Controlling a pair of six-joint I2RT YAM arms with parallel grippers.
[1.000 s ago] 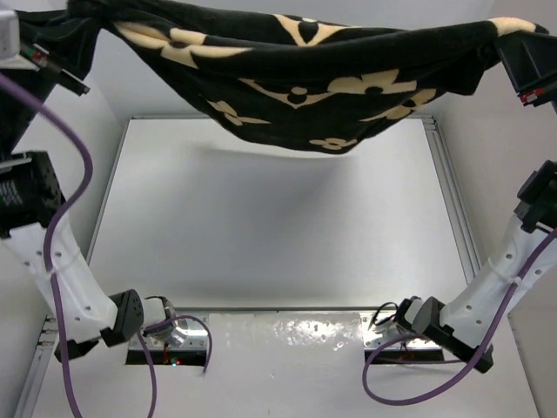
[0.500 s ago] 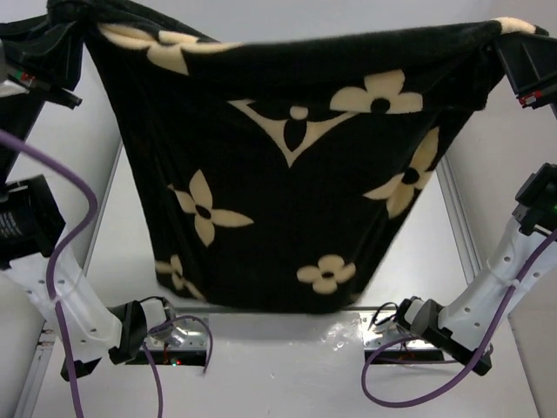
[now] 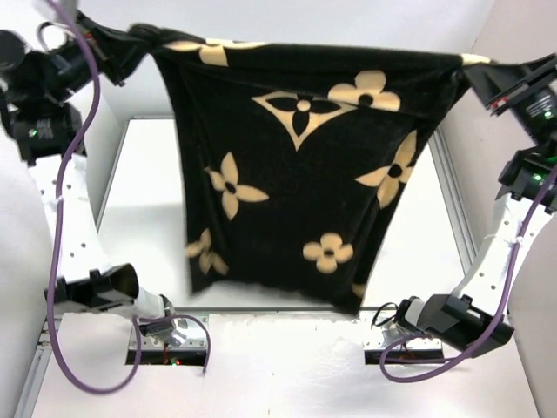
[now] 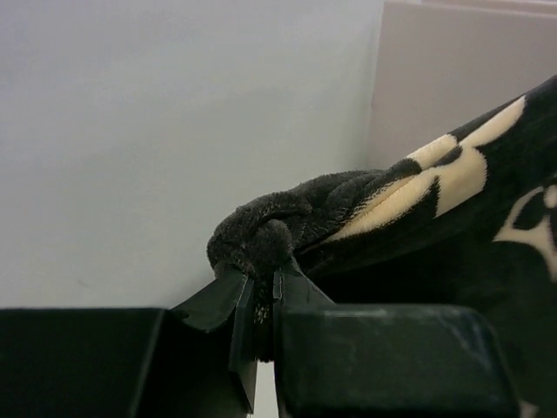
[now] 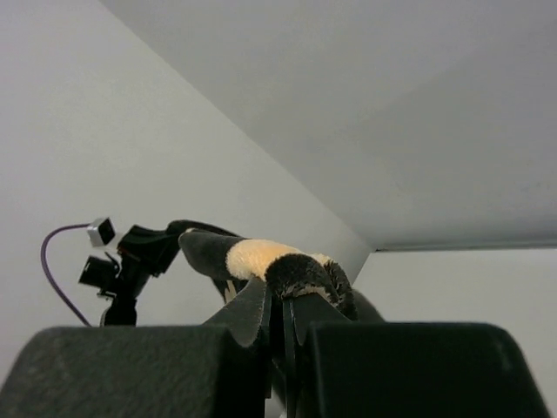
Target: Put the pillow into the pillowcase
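The pillowcase [image 3: 296, 174] hangs in the air across the top view, stretched between the two arms. It falls as a black sheet printed with tan flowers, and in the picture its lower hem reaches the near edge of the white worktop [image 3: 139, 200]. The top edge runs from the upper left of the frame to the upper right, sagging slightly in the middle. The left gripper [image 3: 144, 39], at the upper left, is pressed together on a bunched black corner of the fabric; its wrist view shows the wad of cloth squeezed in the closed jaws. The right gripper [image 3: 468, 65], at the upper right, is likewise pinching the other top corner, where a tan patch of the print wraps over the pinch. The lower hem hangs free at the lower centre of the frame.
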